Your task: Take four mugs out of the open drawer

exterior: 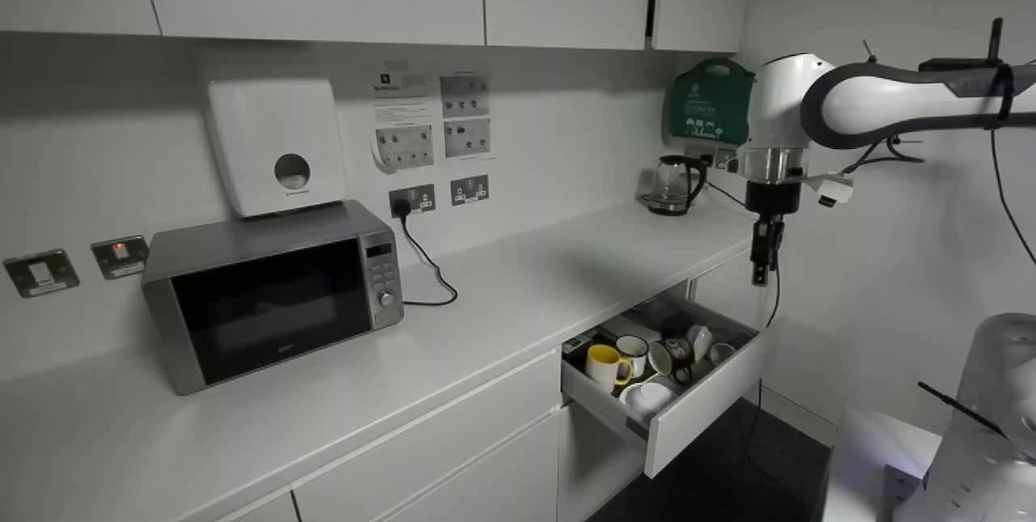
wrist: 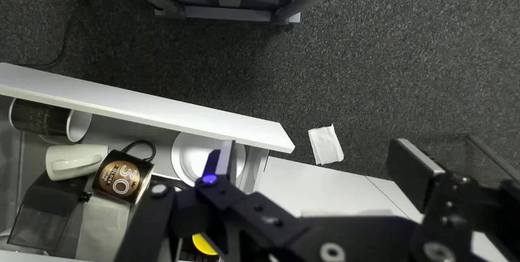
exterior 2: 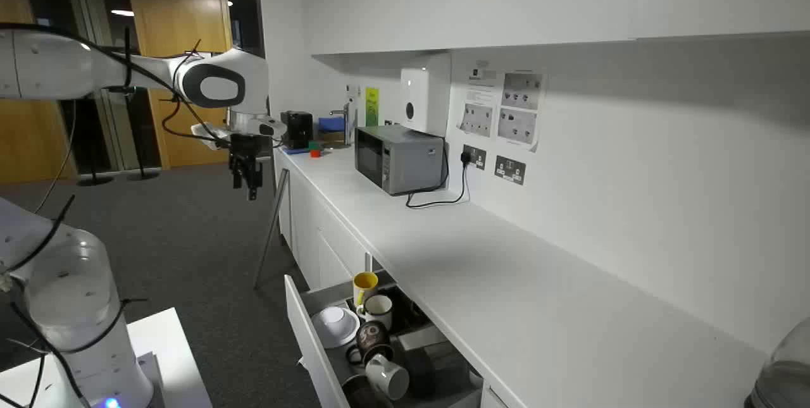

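Our fingers (wrist: 410, 172), spread wide, point down from our level forearm (exterior: 894, 105). Mugs (exterior: 600, 368) sit in the drawer (exterior: 704, 407); the wrist view shows us "30" on a dark mug (wrist: 122, 177).

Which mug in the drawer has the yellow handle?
The upright mug nearest the microwave; its inside is yellow too, and no other visible mug shows any yellow.

In wrist cam, yellow mug (wrist: 203, 244) (prob.) is mostly hidden behind pincer (wrist: 317, 164).

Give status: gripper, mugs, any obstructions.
Gripper open, empty. At least four mugs crowded inside open drawer. Countertop may hamper reach toward drawer's back.
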Robot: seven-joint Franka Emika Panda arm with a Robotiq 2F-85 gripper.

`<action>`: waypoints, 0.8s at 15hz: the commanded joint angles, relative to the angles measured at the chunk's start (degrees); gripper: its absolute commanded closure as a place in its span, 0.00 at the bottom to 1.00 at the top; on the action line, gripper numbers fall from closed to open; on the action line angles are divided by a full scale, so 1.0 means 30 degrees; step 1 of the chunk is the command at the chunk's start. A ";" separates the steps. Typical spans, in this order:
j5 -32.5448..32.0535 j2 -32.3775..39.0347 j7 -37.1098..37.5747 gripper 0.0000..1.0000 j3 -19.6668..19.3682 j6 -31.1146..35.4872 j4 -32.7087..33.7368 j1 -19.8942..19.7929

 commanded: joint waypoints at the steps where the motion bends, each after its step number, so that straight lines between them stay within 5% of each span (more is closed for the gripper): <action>1: 0.0020 0.0019 -0.0031 0.00 0.0043 -0.0053 0.0055 -0.0065; 8: 0.0020 0.0019 -0.0031 0.00 0.0043 -0.0052 0.0055 -0.0065; 12: 0.1369 0.0876 0.2013 0.00 -0.0131 0.0960 0.0443 -0.0654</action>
